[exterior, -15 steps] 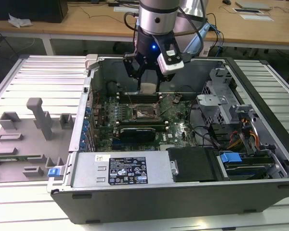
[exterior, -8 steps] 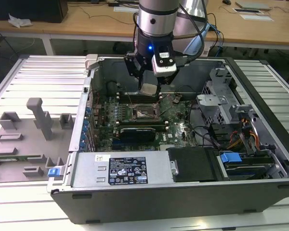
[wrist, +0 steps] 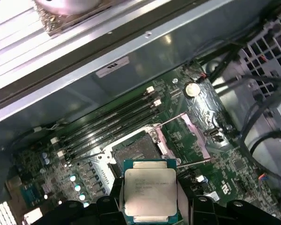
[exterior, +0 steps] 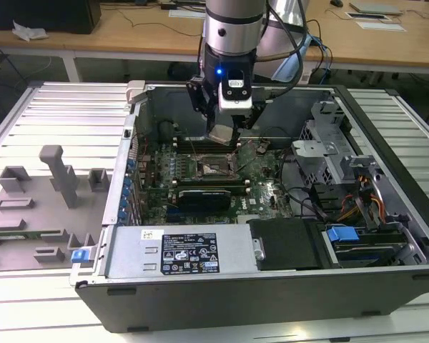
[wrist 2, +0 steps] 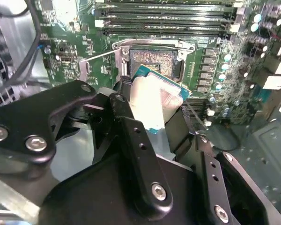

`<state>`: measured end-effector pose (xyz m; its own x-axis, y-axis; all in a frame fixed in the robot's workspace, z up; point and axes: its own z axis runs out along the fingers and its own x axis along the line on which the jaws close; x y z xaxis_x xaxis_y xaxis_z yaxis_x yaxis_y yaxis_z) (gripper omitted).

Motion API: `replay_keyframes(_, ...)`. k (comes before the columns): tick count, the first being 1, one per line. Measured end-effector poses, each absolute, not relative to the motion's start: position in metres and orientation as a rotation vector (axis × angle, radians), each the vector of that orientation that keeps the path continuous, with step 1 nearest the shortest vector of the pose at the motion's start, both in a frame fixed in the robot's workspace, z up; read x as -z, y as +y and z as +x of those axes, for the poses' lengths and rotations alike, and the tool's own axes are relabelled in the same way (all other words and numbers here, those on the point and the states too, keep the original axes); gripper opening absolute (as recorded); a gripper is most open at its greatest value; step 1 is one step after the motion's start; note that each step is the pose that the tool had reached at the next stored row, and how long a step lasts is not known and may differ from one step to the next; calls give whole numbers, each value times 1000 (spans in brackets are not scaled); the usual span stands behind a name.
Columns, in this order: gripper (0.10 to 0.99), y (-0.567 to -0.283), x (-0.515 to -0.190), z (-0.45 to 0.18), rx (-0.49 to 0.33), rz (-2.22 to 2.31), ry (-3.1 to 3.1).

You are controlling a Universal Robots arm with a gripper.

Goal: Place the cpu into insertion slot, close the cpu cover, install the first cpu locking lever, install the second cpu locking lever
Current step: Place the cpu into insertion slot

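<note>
Cpu (wrist: pixel 150 190) between jaws, above insertion slot (wrist: pixel 133 151)

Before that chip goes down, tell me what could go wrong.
1. The black hand grips the small square silvery-tan cpu above the dark-centred, metal-rimmed insertion slot. In the second wrist view it looks tilted against the slot, so it might seat askew and damage contacts.
2. The thin silvery metal cpu cover lies open right beside the slot; the hand could snag it on the way down.
</note>
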<state>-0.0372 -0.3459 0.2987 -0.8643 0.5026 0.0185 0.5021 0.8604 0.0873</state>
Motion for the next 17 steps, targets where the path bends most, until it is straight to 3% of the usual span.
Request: replay_keyframes(17, 541, -346, -292, -37, -134, 1421, 2772)
